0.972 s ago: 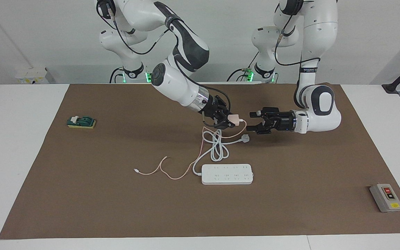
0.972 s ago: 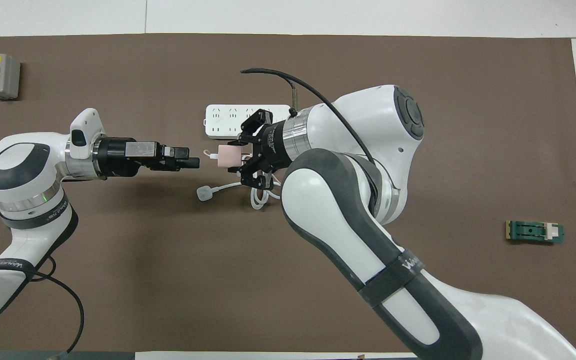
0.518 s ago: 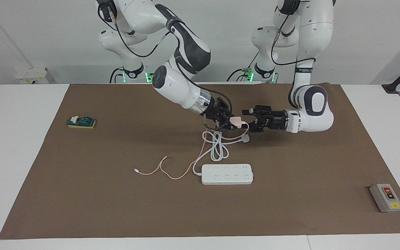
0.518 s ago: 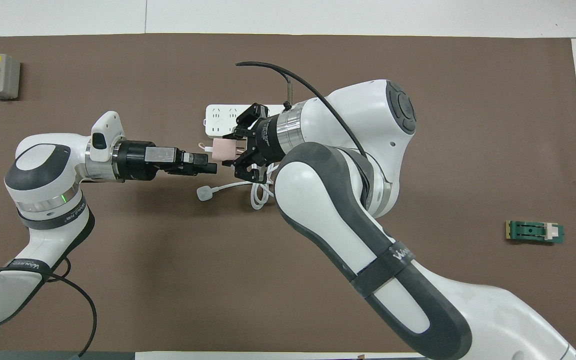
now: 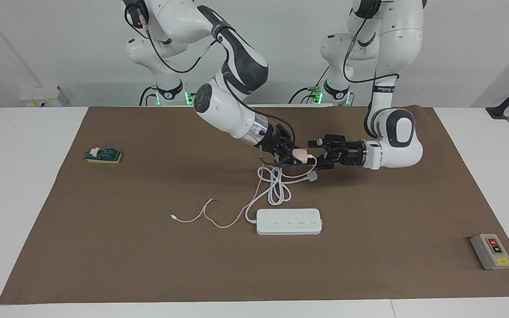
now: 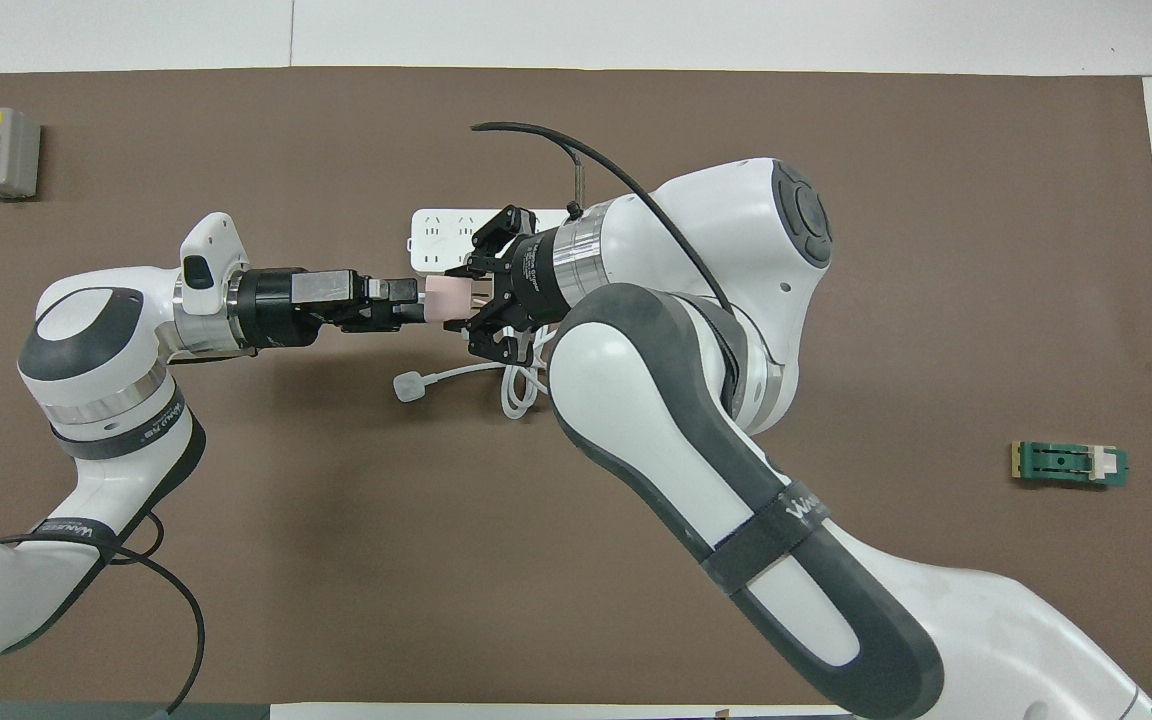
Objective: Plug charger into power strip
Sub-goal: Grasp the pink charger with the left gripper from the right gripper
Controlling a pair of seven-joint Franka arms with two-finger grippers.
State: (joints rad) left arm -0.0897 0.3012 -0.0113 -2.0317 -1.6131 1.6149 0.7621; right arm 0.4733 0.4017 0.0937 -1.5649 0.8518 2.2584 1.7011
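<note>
Brown mat [image 5: 148, 265]: one power strip [image 5: 289, 221]; right pincer [image 5: 290, 155] grips one charger [image 5: 300, 154] (airborne); left pincer [image 5: 318, 154] open just short of it.

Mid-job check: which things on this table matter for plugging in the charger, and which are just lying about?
In play:
charger, held up by right gripper
left gripper, at the charger
power strip

Lying about:
grey button box
green block

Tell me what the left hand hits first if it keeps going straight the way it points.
Likely the charger, held up by the right hand; the left hand points straight at it.
</note>
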